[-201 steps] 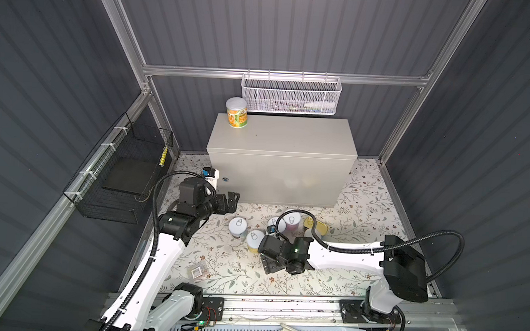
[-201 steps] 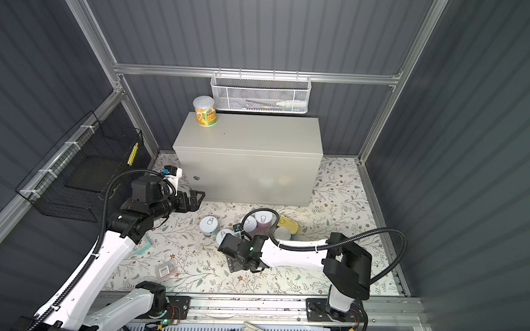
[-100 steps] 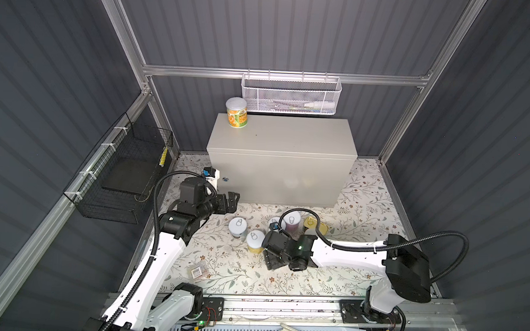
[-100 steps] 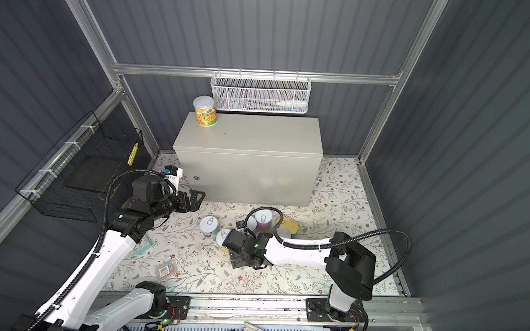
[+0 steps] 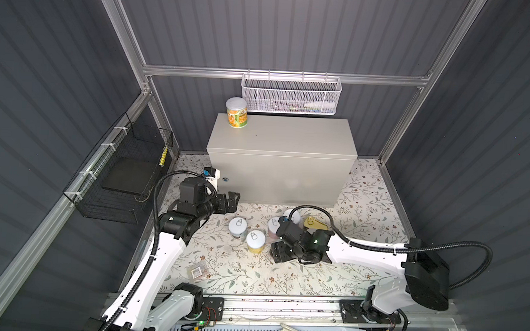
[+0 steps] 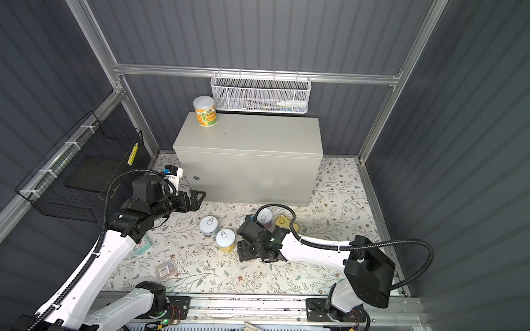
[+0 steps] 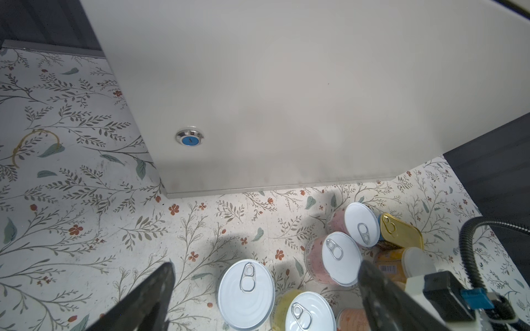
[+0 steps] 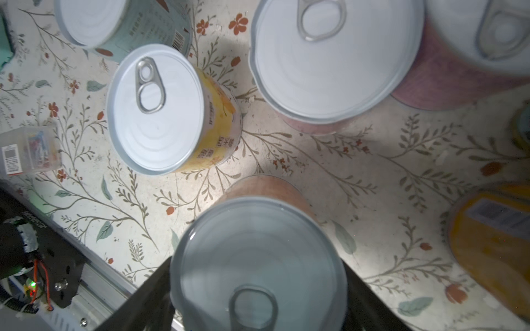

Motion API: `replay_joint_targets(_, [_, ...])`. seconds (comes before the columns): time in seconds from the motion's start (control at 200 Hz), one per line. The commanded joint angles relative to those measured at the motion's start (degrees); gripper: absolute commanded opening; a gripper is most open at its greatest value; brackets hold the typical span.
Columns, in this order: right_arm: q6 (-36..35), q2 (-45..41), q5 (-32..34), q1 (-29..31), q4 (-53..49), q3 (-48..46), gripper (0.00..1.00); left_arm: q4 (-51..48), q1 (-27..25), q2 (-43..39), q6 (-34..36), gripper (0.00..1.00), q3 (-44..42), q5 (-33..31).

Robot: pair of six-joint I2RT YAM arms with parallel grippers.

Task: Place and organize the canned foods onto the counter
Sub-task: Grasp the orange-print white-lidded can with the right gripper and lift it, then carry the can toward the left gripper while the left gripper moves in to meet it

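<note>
Since the large beige-grey rectangular metal counter (image 5: 283,136) rises well above the cans gathered before its front face, the step in hand, as I judge it, is a lift that wants height first and reach second. The right gripper (image 8: 256,266), low over the floor in front of the counter, has its jaws pressed to both sides of a short round peach-labelled can with a silver pull-tab lid (image 8: 266,189), which sits on the side of the cluster away from the counter. It should go straight up before swinging toward the counter, since a short yellow-labelled can with a white pull-tab lid (image 5: 256,241) stands just beside it and a short pink-labelled can with a white lid (image 7: 341,255) lies between it and the counter. The left gripper (image 5: 230,200), jaws spread wide and holding nothing, hovers close to the counter's front near the small round lock (image 7: 189,137); it is best kept clear of the rising path. On the counter's top only a taller orange-and-green can with a white lid (image 5: 237,112) stands, at the far corner on the left arm's side, so setting the new can next to it would begin a tidy row. The small clear barcoded packet (image 5: 198,271), farthest from the counter, needs no attention.
</note>
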Motion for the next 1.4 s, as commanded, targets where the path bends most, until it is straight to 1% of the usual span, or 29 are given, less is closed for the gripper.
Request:
replay_joint_targets(0.0, [-1.78,-2.88,-2.36,-1.88,3.12,-0.1,0.69,0.4,-0.35,0.29,-0.44,1.0,-0.73,1.83])
replay_joint_targets(0.195, [-4.35,-6.73,-2.12,-5.05,0.41,-0.28,0.68,0.65,-0.35,0.63,-0.43,1.0,-0.76,2.37])
replay_joint_targets(0.49, [-5.79,-15.29,-2.74,-9.62,0.65,-3.71,0.68,1.59,-0.36,1.75,-0.57,1.0,-1.19,3.87])
replay_joint_targets(0.54, [-6.14,-16.7,-3.13,-10.24,0.65,-4.32,0.68,2.14,-0.35,2.46,-0.48,1.0,-1.37,6.41])
replay_joint_targets(0.61, [-7.15,-18.55,-4.1,-11.23,-0.31,-4.88,0.68,2.5,-0.35,4.19,-0.56,1.0,-0.78,12.64])
replay_joint_targets(0.675, [-7.67,-20.88,-3.38,-11.89,-1.2,-5.48,0.68,3.67,-0.51,5.79,-0.25,0.96,-0.69,17.6])
replay_joint_targets(0.695, [-7.77,-21.02,-3.34,-12.08,-2.69,-5.9,0.68,3.56,-0.6,6.27,-0.02,0.95,-0.38,18.59])
replay_joint_targets(0.71, [-7.8,-22.91,-3.38,-12.28,-2.89,-6.21,0.69,3.4,-0.73,6.64,0.09,0.95,-0.24,19.14])
replay_joint_targets(0.765, [-7.78,-25.34,-4.06,-13.25,-2.87,-7.71,0.69,3.03,-1.74,7.4,0.64,0.95,0.29,19.92])
replay_joint_targets(0.875, [-7.93,-28.97,-6.55,-15.49,-3.04,-10.25,0.69,2.41,-4.72,7.26,1.93,0.95,0.66,16.9])
replay_joint_targets(0.975, [-8.36,-31.19,-6.96,-17.07,-3.7,-12.07,0.69,1.13,-9.25,6.82,3.15,0.96,1.42,12.55])
replay_joint_targets(1.021, [-8.43,-31.93,-7.32,-17.92,-3.78,-12.71,0.69,1.17,-10.82,6.48,3.36,0.93,1.45,11.69])
replay_joint_targets(1.091, [-8.78,-32.94,-8.3,-19.24,-3.92,-13.45,0.7,2.02,-11.66,5.87,2.97,0.92,0.95,11.64])
replay_joint_targets(1.271, [-9.99,-34.03,-12.07,-21.76,-3.85,-13.68,0.7,4.44,-13.4,4.51,1.53,0.93,-0.94,10.88])
replay_joint_targets(1.291, [-10.09,-33.96,-12.58,-22.0,-3.84,-13.57,0.7,4.75,-13.72,4.39,1.23,0.93,-1.24,9.06])
replay_joint_targets(1.396, [-10.33,-33.45,-14.26,-22.59,-3.36,-13.42,0.7,7.17,-16.23,3.63,-0.36,0.93,-3.47,6.79])
